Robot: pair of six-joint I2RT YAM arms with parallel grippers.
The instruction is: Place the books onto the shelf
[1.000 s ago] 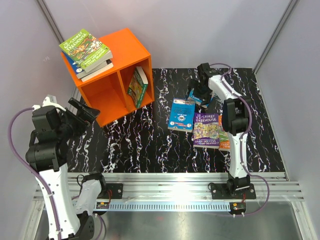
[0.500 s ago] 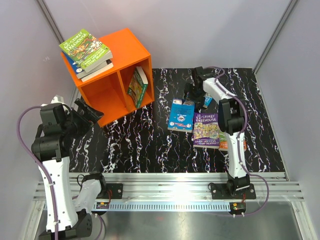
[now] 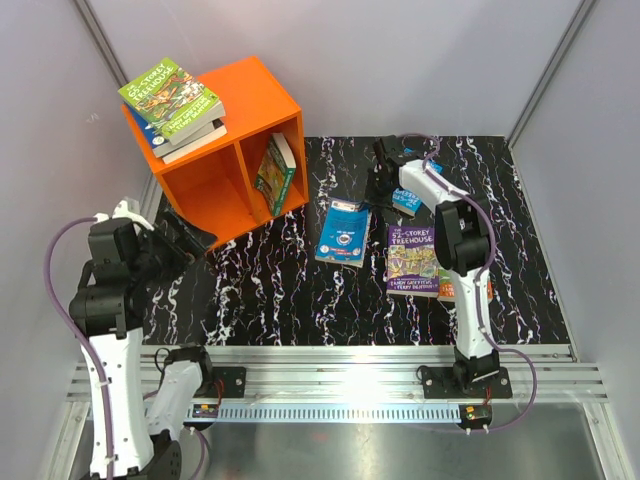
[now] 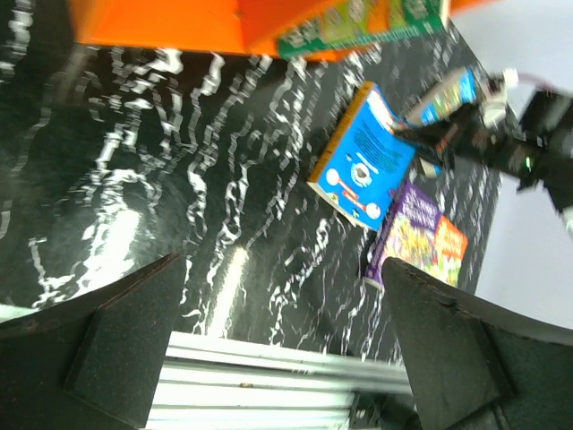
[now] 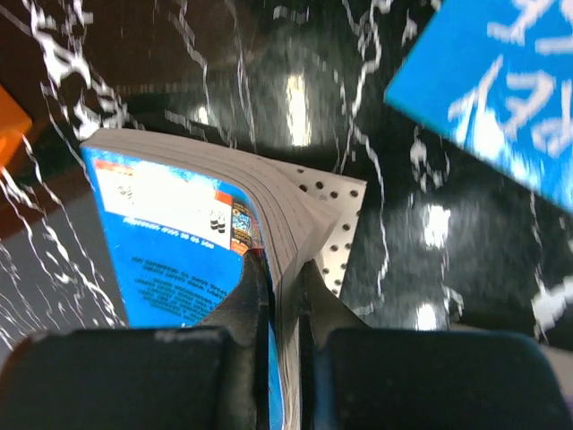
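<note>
Blk marble-look table (image 3: 260, 290) w/ alu rail (image 3: 340, 380) at near edge; grey walls (image 3: 400, 60).

The bench (image 3: 280, 290) has a glossy black top veined in white and faint purple. 3 plain pale grey walls close it in: the back wall (image 3: 380, 60), the left wall (image 3: 45, 130) and the right wall (image 3: 595, 220). A dark strip (image 3: 98, 38) runs along the far left corner seam, and a 2nd strip (image 3: 547, 75) along the far right one.

Along the bench's near edge lies a grooved aluminium rail (image 3: 340, 365), with bright glare at its middle. Just below it sits a slotted strip (image 3: 340, 412), then a dull metal plate (image 3: 350, 450). In both wrist views the bench top shows soft white patches of reflected light.
</note>
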